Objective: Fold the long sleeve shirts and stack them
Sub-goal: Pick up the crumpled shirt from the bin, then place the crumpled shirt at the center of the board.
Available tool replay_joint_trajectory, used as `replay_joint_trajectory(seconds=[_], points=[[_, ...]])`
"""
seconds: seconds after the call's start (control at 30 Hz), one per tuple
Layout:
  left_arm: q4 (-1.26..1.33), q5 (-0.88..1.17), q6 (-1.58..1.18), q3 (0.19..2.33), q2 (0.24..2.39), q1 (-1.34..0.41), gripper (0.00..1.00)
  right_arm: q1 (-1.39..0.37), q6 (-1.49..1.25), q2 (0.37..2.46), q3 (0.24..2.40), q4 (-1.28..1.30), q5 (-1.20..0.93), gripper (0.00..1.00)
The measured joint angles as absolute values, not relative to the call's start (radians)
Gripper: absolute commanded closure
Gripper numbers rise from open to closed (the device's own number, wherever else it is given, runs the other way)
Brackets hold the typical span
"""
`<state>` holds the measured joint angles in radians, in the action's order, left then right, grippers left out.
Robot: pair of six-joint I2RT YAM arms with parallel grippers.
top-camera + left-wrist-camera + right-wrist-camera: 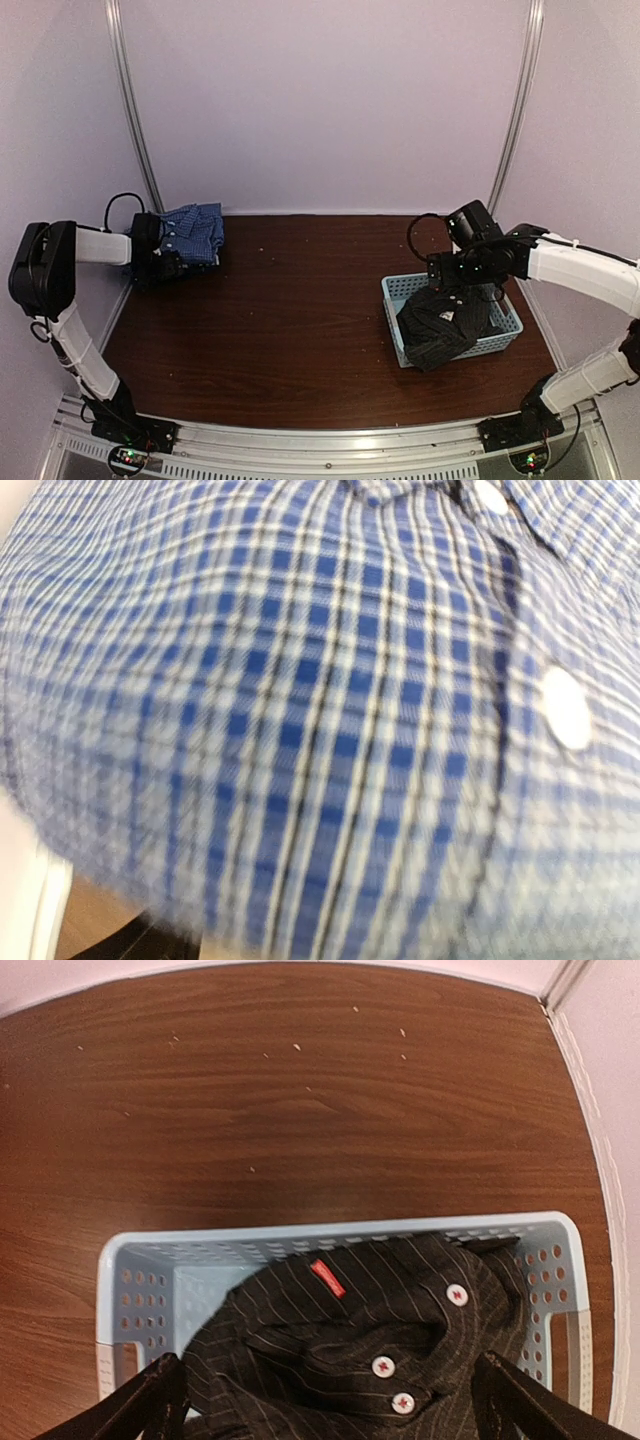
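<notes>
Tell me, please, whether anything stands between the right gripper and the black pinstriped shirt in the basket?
Nothing visible does. The right gripper hangs open directly above the black pinstriped shirt, which lies bunched and uncovered in the light blue plastic basket; only the basket's perforated walls surround it.

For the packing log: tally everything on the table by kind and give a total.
Shirts: 2, the blue shirt and the black shirt
Baskets: 1, the basket holding the black shirt
Total: 3
</notes>
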<state>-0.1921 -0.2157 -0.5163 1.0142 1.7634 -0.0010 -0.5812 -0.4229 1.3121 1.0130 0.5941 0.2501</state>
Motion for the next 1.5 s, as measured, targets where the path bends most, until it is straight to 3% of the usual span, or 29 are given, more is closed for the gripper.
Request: replay_joint_trajectory(seconds=[0.33,0.5,0.57,0.7,0.87,1.03,1.2,1.5], points=[[-0.158,-0.127,-0.564,0.771,1.531,-0.156,0.08,-0.513,-0.463,1.337,0.92,0.728,0.219,0.0],[-0.164,-0.114,-0.586,0.72,1.455,-0.278,0.09,-0.457,-0.455,1.417,0.847,0.664,0.144,0.09],[-0.165,-0.114,-0.586,0.72,1.418,-0.3,0.09,-0.439,-0.446,1.452,0.834,0.622,0.107,0.21],[-0.171,-0.116,-0.582,0.733,1.366,-0.315,0.08,-0.424,-0.425,1.497,0.831,0.542,0.045,0.59],[-0.196,-0.119,-0.558,0.762,1.322,-0.321,0.09,-0.42,-0.41,1.476,0.827,0.504,0.017,1.0],[-0.221,-0.117,-0.535,0.77,1.259,-0.326,0.09,-0.419,-0.388,1.32,0.871,0.559,0.005,1.0],[-0.237,-0.114,-0.514,0.786,1.192,-0.328,0.09,-0.441,-0.373,1.181,1.109,0.595,-0.098,1.0],[-0.233,-0.094,-0.503,0.837,1.182,-0.328,0.09,-0.629,-0.383,1.249,1.513,0.494,-0.384,1.0]])
